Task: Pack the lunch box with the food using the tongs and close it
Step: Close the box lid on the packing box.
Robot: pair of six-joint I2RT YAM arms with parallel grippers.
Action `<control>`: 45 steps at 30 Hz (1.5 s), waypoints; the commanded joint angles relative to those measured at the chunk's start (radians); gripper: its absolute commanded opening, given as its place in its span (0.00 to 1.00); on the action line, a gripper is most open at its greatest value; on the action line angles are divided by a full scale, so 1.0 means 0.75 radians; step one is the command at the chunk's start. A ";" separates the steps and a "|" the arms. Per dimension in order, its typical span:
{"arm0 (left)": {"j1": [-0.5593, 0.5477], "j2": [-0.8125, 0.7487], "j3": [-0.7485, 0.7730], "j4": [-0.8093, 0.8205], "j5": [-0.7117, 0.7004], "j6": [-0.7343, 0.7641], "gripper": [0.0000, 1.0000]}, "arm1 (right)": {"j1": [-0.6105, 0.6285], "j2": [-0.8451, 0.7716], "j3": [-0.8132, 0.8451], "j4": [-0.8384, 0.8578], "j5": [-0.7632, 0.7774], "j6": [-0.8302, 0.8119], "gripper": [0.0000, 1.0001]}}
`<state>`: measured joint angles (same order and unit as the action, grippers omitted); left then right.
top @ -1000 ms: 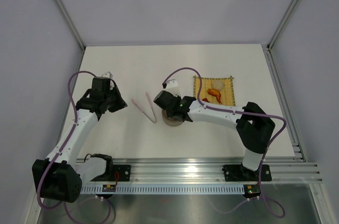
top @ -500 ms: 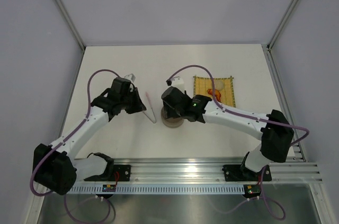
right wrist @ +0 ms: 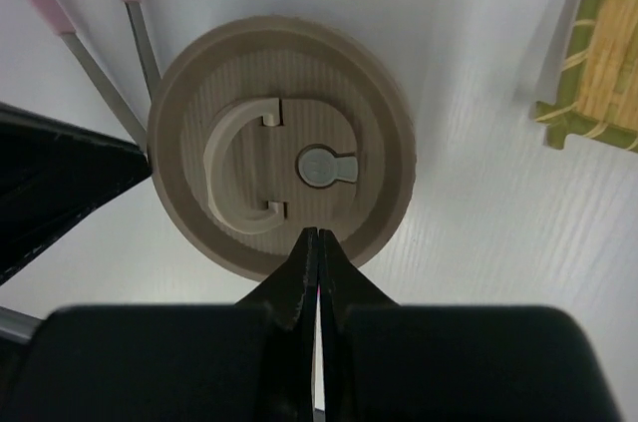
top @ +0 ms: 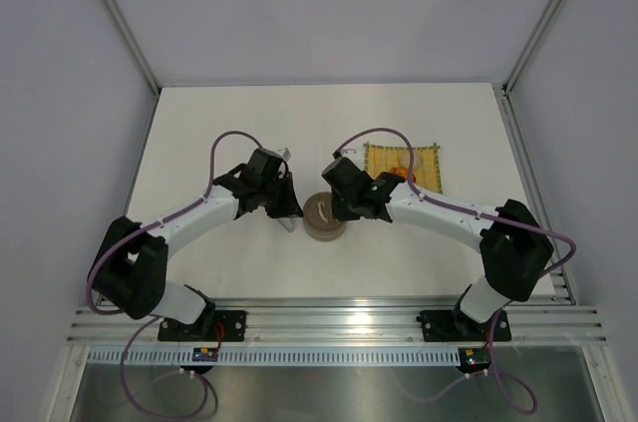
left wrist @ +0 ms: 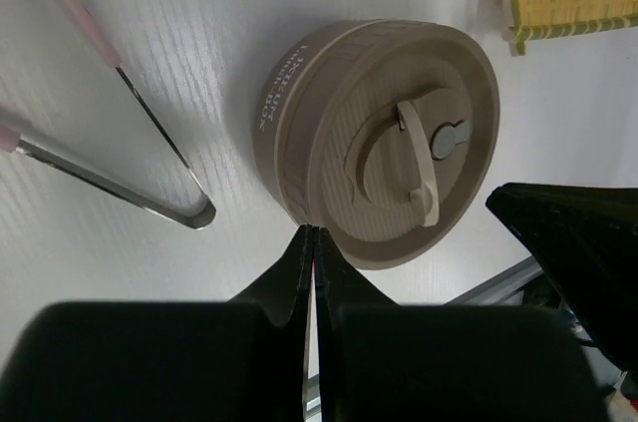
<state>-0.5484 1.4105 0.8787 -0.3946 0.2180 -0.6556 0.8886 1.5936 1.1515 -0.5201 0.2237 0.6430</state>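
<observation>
Lid (right wrist: 371, 143) looks rigid, light (ring handle (right wrist: 217, 165) standing up); I'd pinch that ring. Jaws together, empty, on left gripper (left wrist: 311, 240) and right gripper (right wrist: 316, 240).

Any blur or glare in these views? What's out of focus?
Left wrist: left pincer up close is soft, lunch box sharp. Right wrist: right pincer blurred, lid crisp, no glare. Top external: even light, mild sheen on the rail.
</observation>
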 commanded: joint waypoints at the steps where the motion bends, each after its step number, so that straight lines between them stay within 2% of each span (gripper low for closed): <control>1: -0.003 0.084 0.029 0.133 0.061 -0.001 0.00 | -0.017 0.072 0.027 0.033 -0.106 -0.019 0.00; 6: -0.005 0.158 -0.008 0.160 0.080 -0.010 0.00 | -0.021 0.241 0.009 0.090 -0.182 -0.011 0.00; 10: -0.005 0.163 -0.030 0.121 0.045 0.001 0.00 | -0.021 0.268 -0.026 0.143 -0.251 0.012 0.00; 15: -0.005 0.049 -0.034 0.076 -0.019 0.005 0.00 | -0.021 0.170 -0.012 0.123 -0.223 -0.008 0.00; 22: -0.005 -0.101 0.066 -0.095 -0.160 0.066 0.00 | -0.035 -0.018 0.056 -0.006 0.041 -0.041 0.00; 25: -0.003 -0.126 0.094 -0.110 -0.164 0.078 0.00 | -0.082 -0.073 0.032 -0.026 0.072 -0.045 0.00; 29: -0.011 -0.093 0.127 -0.100 -0.115 0.081 0.00 | -0.133 -0.071 0.011 -0.047 0.072 -0.070 0.00; 37: -0.085 0.013 0.199 -0.069 -0.086 0.068 0.00 | -0.144 0.108 0.011 -0.006 -0.047 -0.088 0.00; 45: -0.134 0.132 0.172 0.002 -0.037 0.058 0.00 | -0.140 0.207 -0.052 0.059 -0.126 -0.056 0.00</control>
<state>-0.6411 1.4845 0.9890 -0.4541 0.1558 -0.6140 0.7788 1.7008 1.1561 -0.4587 0.1722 0.5957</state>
